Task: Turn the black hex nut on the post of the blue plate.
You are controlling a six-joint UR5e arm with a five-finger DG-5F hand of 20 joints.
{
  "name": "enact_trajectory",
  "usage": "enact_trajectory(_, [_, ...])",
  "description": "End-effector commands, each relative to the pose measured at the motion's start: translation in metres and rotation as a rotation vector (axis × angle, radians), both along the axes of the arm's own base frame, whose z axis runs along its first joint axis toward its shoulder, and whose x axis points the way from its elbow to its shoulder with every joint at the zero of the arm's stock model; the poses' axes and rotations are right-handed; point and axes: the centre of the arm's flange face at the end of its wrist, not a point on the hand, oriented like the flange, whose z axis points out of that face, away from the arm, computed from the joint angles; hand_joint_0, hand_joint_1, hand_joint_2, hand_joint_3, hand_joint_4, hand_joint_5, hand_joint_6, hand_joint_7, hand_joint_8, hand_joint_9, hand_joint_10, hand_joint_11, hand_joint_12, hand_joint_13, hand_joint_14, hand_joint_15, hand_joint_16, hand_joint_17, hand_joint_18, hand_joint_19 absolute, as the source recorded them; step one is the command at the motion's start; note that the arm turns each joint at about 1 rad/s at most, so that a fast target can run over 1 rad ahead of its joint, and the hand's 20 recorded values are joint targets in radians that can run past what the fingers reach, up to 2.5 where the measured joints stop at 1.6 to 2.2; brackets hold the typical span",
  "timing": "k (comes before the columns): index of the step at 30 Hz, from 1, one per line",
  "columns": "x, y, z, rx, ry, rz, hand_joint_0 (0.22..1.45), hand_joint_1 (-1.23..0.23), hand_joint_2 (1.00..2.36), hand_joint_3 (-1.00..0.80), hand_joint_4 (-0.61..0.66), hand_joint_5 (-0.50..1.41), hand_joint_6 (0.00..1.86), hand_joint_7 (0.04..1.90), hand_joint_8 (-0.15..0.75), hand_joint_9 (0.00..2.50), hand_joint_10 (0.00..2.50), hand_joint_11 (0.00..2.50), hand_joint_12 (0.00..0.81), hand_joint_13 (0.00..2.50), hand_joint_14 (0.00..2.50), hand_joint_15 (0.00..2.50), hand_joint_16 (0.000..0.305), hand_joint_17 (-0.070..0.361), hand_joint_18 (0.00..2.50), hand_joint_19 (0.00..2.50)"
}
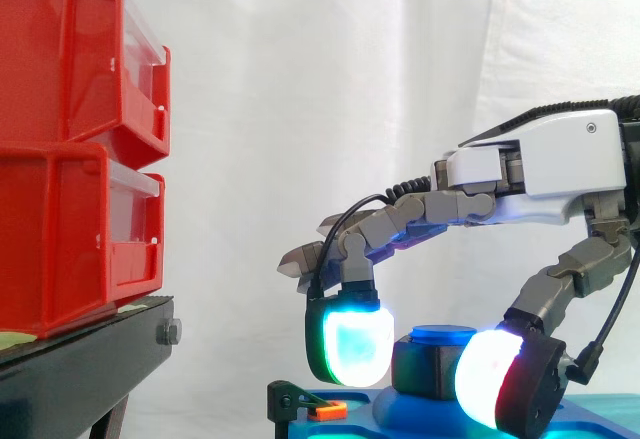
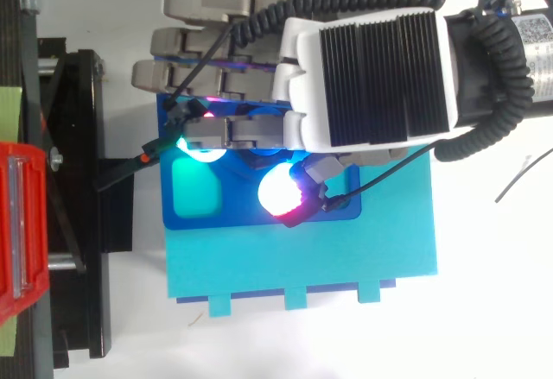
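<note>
Hand (image 1: 540,159) in from the right, arched over the blue plate (image 2: 197,199), closed in a pinch on the black hex nut (image 1: 421,364). Against the nut's left side, a green-cyan pad (image 1: 350,344) pointing down; at its right front, the white-and-red thumb pad (image 1: 490,379), partly covering it. Other fingers stretched out level above, towards the left. Nut upright on the blue post (image 1: 445,335), post cap just showing over it. Plate on a teal base (image 2: 346,258), small black clamp (image 1: 292,399) at its left edge. Red bins (image 1: 60,139) stacked on a black stand (image 1: 90,354), well apart at left.
</note>
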Motion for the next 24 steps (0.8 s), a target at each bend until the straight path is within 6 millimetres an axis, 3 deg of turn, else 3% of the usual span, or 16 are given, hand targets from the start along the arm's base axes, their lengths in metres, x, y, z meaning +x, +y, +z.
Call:
enact_trajectory(1, [0.000, 0.000, 0.000, 0.001, 0.001, 0.000, 0.49, -0.70, 1.00, -0.50, 0.17, -0.20, 0.53, 1.17, 0.199, 0.12, 0.00, 0.00, 0.345, 0.25, 0.00, 0.04, 0.050, 0.112, 0.04, 0.00])
enact_trajectory(3, [0.000, 0.000, 0.000, -0.001, 0.002, 0.000, 0.47, -0.68, 1.00, -0.50, 0.17, -0.20, 0.50, 1.19, 0.204, 0.12, 0.00, 0.00, 0.350, 0.24, 0.00, 0.05, 0.051, 0.115, 0.04, 0.00])
enact_trajectory(10, [0.000, 0.001, 0.000, 0.002, 0.000, 0.003, 0.39, -0.59, 1.00, -0.50, 0.20, -0.23, 0.50, 0.96, 0.241, 0.11, 0.00, 0.00, 0.393, 0.24, 0.00, 0.05, 0.061, 0.137, 0.04, 0.01])
enact_trajectory(16, [0.012, 0.004, 0.057, 0.003, -0.013, 0.006, 0.39, -0.48, 1.00, -0.50, 0.20, -0.24, 0.50, 0.92, 0.235, 0.06, 0.00, 0.00, 0.397, 0.16, 0.00, 0.07, 0.061, 0.138, 0.00, 0.05])
enact_trajectory(21, [0.009, 0.010, 0.079, -0.001, 0.028, 0.015, 0.41, -0.41, 1.00, -0.50, 0.18, -0.24, 0.50, 0.85, 0.225, 0.03, 0.00, 0.00, 0.388, 0.05, 0.00, 0.04, 0.061, 0.137, 0.00, 0.01])
enact_trajectory(24, [-0.004, 0.011, 0.087, -0.007, 0.094, 0.014, 0.41, -0.40, 1.00, -0.50, 0.18, -0.24, 0.50, 0.85, 0.224, 0.02, 0.00, 0.00, 0.388, 0.03, 0.00, 0.04, 0.061, 0.137, 0.00, 0.01])
